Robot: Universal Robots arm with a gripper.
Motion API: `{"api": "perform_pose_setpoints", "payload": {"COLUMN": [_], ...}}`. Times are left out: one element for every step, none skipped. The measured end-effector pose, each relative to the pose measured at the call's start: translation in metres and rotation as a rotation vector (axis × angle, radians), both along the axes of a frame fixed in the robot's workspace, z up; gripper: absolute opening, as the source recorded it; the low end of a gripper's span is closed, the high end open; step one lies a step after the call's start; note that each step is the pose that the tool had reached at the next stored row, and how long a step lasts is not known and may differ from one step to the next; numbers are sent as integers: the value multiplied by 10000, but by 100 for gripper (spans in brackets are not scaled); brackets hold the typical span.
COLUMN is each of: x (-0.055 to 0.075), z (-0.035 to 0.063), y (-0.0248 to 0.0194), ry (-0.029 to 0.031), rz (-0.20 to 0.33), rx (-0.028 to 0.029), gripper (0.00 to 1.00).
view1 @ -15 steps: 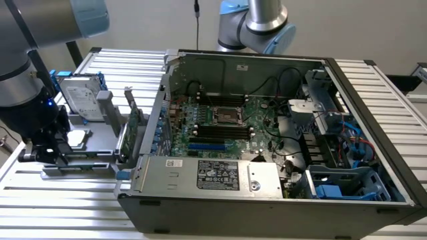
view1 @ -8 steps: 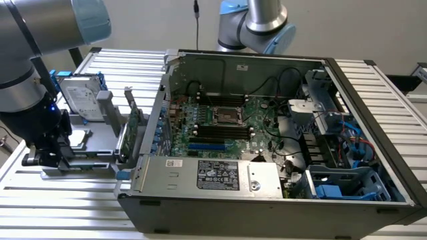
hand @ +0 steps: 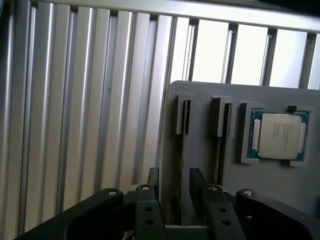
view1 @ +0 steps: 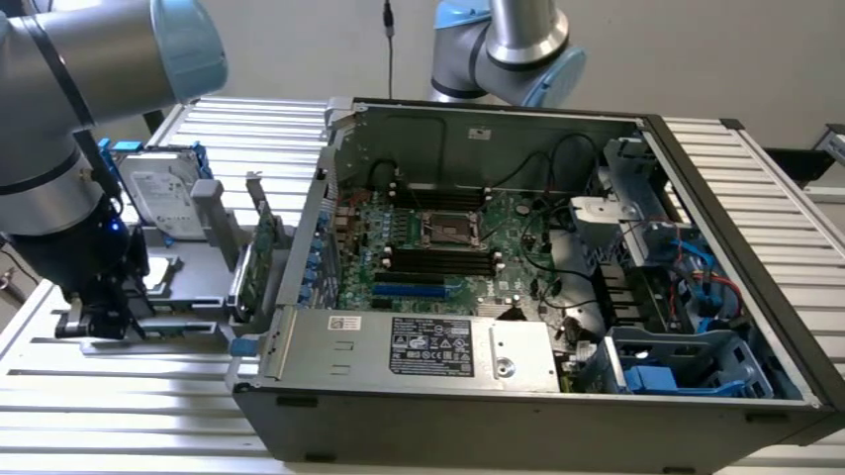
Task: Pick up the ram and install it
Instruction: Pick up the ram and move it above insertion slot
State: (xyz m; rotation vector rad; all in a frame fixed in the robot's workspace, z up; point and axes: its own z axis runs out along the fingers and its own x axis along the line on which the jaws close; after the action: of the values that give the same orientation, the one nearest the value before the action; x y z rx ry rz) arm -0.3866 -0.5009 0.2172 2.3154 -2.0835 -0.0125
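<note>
My gripper (view1: 99, 319) hangs low over the grey holder tray (view1: 178, 282) at the exterior view's left, beside the open computer case (view1: 528, 396). In the wrist view its two black fingers (hand: 152, 181) stand apart, open, on either side of a thin stick standing on edge in a holder slot; this is the ram (hand: 181, 160). I cannot tell whether the pads touch it. A second edge-on stick (hand: 220, 150) stands in the neighbouring slot. The black memory slots (view1: 442, 259) lie on the green motherboard inside the case.
A processor chip (hand: 279, 136) sits in a recess of the grey holder (hand: 235, 200). A silver hard drive (view1: 161, 193) and a green expansion card (view1: 264, 237) stand in the tray. A second arm's base (view1: 509, 45) rises behind the case. The power supply (view1: 422, 346) fills the case's front.
</note>
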Motion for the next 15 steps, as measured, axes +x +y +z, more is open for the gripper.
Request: {"api": "perform_pose_setpoints", "payload": {"x": [9,16,22,26,26,27,27,27,28,28,28,28,28,28,28], "z": [-13,-25,-37,-51,-63,-74,-86,-97,-109,-120,-128,-134,-140,-146,-151], "y": [-1,-2,-2,-2,-3,-3,-3,-3,-3,-2,-2,-2,-2,-3,-2], "ry": [-1,0,0,-1,1,2,2,1,0,-1,-1,0,1,6,15], "rz": [0,-1,-1,-1,-2,-2,-2,-2,-2,-2,-2,-2,-2,-3,-5], "rx": [18,38,64,100,130,162,195,229,263,295,323,340,348,352,354], "gripper": [38,38,38,38,38,38,38,38,38,38,38,38,38,38,38]}}
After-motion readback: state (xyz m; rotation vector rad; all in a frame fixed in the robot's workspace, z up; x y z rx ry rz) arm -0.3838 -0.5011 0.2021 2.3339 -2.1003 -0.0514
